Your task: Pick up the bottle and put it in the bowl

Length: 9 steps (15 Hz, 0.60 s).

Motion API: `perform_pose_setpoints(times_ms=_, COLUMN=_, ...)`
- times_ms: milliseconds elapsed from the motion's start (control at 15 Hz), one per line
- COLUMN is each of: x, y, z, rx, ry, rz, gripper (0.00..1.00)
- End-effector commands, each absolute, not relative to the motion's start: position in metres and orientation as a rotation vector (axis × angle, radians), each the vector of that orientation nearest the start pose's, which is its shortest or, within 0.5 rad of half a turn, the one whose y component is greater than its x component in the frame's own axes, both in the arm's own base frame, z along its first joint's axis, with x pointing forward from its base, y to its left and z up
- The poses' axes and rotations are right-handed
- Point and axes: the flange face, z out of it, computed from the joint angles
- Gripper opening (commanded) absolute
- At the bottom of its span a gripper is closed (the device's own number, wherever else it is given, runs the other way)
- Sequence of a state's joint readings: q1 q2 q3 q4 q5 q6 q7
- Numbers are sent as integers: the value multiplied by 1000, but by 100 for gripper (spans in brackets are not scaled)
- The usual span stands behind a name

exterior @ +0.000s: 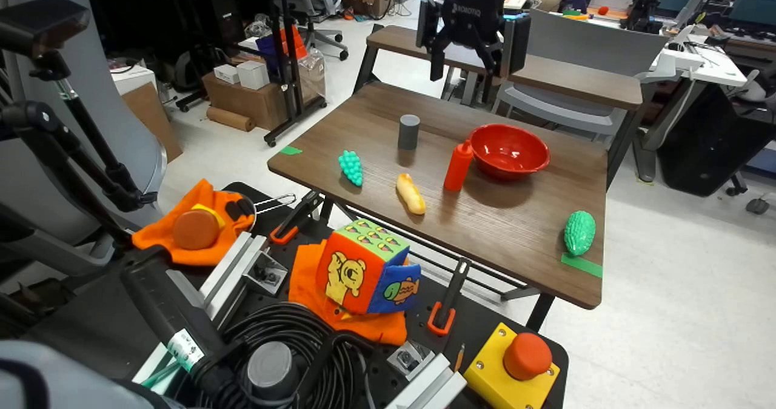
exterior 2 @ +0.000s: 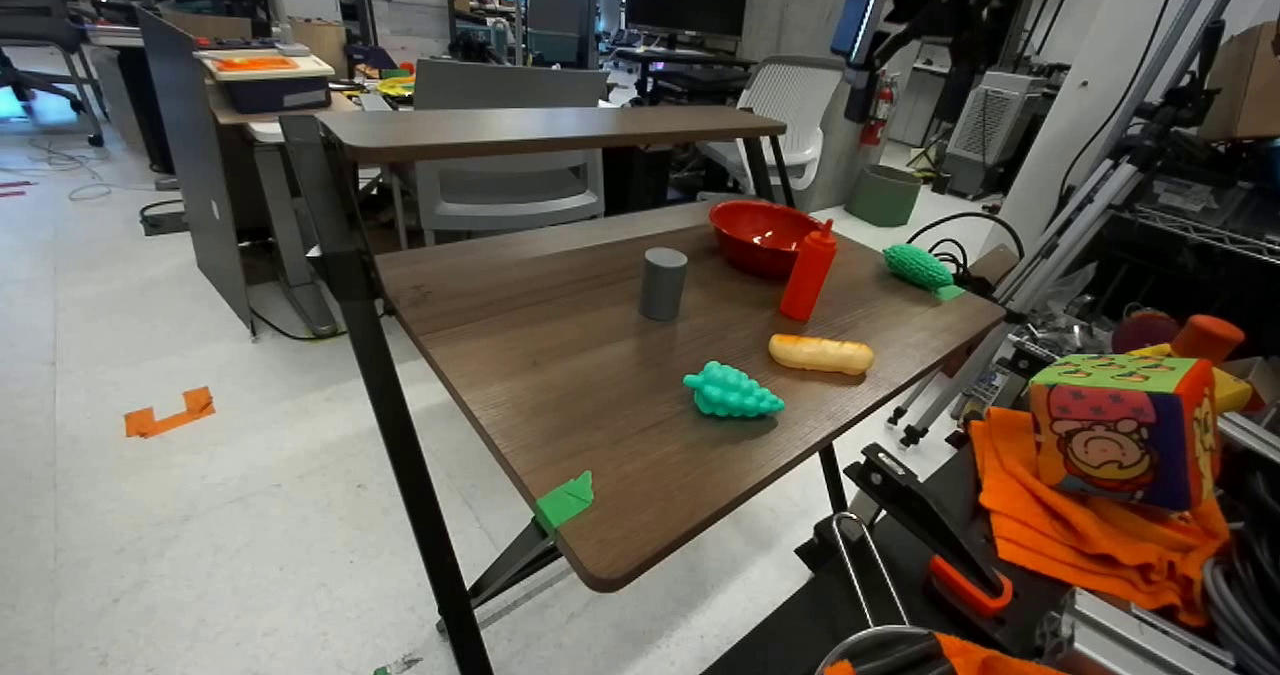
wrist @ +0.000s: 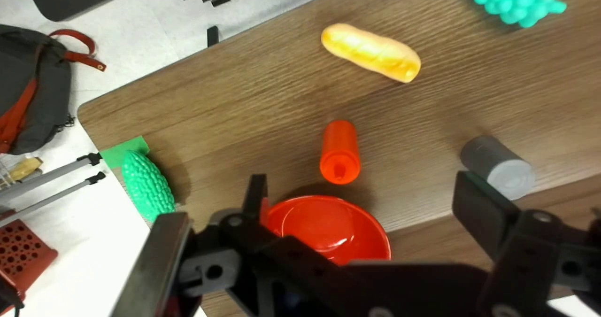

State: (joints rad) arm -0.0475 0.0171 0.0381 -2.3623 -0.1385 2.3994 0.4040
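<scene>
The red-orange bottle stands upright on the brown table; it shows in both exterior views (exterior: 458, 168) (exterior 2: 808, 275) and in the wrist view (wrist: 340, 150). The bright red round bowl sits beside it, in both exterior views (exterior: 510, 152) (exterior 2: 750, 243) and in the wrist view (wrist: 324, 223). A gap shows between bottle and bowl in the wrist view. My gripper is open and empty, high above the table, in both exterior views (exterior: 465, 63) (exterior 2: 910, 80). In the wrist view my gripper (wrist: 362, 188) has fingers wide apart, and its body hides the bowl's near part.
On the table (exterior: 376, 121) are a dark grey cylinder (exterior: 408, 133), an orange-yellow oblong item (exterior: 411, 194), a teal grape bunch (exterior: 351, 168) and a green corn-like item (exterior: 580, 233). A raised shelf (exterior: 564, 80) runs along the table's far edge.
</scene>
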Motion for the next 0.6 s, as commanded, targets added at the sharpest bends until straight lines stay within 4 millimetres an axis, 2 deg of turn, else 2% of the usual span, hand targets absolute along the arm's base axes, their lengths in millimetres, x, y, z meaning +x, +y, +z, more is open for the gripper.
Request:
perform_pose_setpoints(times_ms=0, x=525, y=-21, z=283, rx=-3198, ry=476, rz=-149, gripper=100)
perform_pose_setpoints(times_ms=267, x=539, y=-31, z=240, rx=-3230, ry=428, rz=-166, gripper=100)
perform_pose_setpoints(times_ms=533, x=554, y=-31, z=208, rx=-3246, ry=365, rz=-68, gripper=100)
